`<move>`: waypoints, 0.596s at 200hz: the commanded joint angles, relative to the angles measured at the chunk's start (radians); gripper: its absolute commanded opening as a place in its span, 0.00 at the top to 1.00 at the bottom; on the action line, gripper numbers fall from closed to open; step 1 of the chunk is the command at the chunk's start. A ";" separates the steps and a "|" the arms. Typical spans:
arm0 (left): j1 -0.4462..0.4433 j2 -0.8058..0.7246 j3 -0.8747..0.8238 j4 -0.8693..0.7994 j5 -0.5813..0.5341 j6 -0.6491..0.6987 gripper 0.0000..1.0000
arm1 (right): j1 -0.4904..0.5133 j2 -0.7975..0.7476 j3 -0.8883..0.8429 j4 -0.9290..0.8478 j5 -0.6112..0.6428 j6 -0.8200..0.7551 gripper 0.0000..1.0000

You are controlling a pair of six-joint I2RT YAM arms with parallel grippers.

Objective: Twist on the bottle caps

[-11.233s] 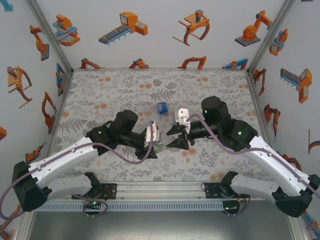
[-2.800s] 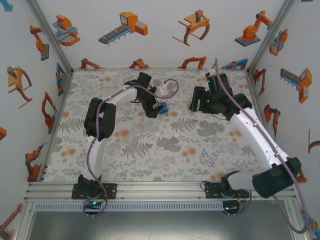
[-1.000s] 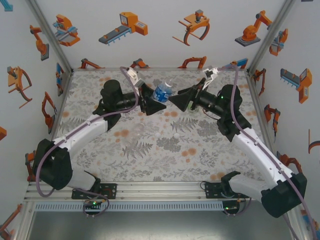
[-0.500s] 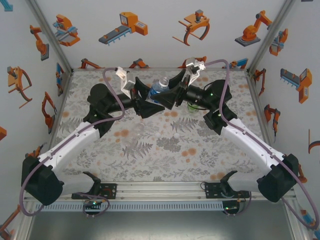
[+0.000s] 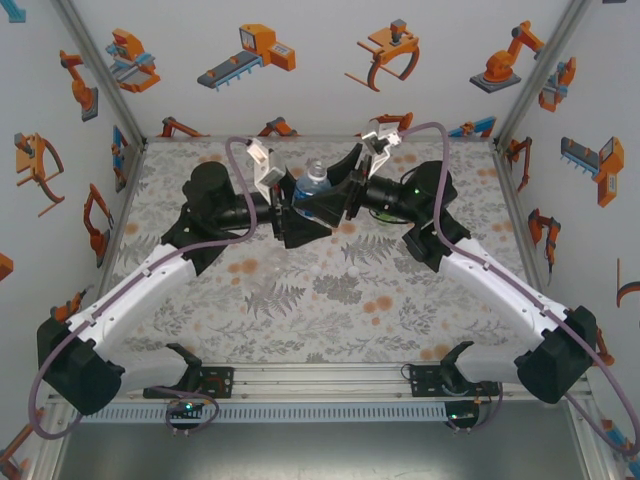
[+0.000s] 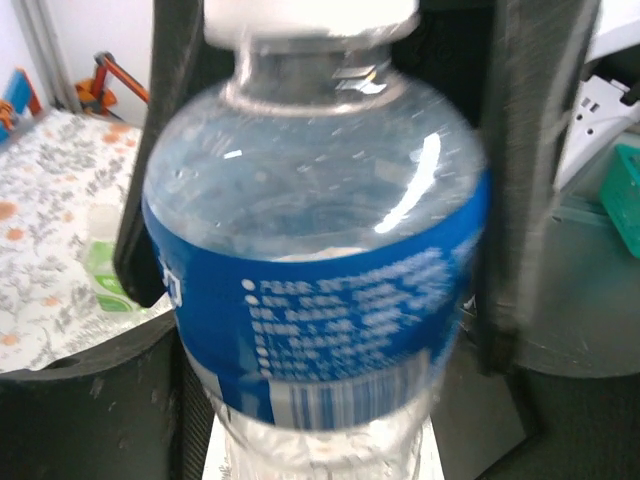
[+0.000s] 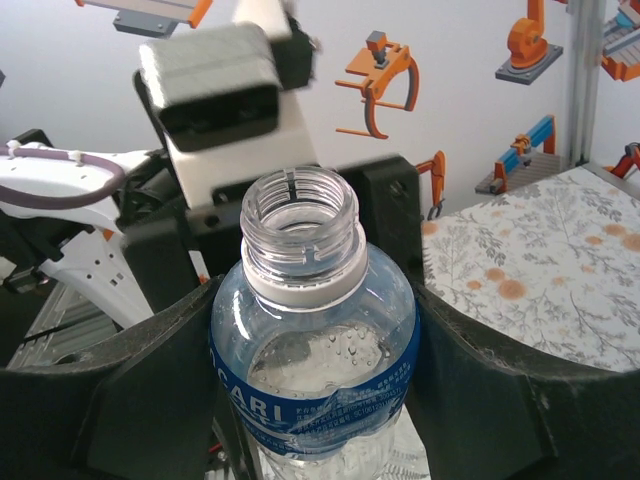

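Blue-label bottle (image 7: 312,380) held over far middle of table (image 5: 300,300), neck open, uncapped. My right claw (image 7: 315,400) clamped on label band. Left claw (image 6: 325,260) flanks body, grip unclear. Thin slick plastic, part-full, likely dents: hold label band, keep threads free.

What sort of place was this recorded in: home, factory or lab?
Most likely a lab test cell: aluminium posts and white walls printed with orange robot cartoons box in a floral-print table, and the left arm and right arm are bolted to a rail at its near edge.
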 commanded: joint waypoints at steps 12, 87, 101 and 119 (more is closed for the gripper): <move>-0.016 0.029 0.029 -0.037 0.041 0.026 0.27 | 0.014 -0.008 0.038 0.049 0.011 -0.013 0.81; -0.020 0.009 -0.027 0.103 0.025 -0.011 0.33 | 0.016 -0.018 0.018 0.030 0.023 -0.033 0.82; -0.018 0.002 -0.040 0.127 0.008 -0.017 0.29 | 0.016 -0.021 0.013 0.028 0.028 -0.035 0.82; -0.018 0.002 -0.046 0.150 0.006 -0.029 0.30 | 0.016 -0.023 0.011 0.026 0.031 -0.037 0.82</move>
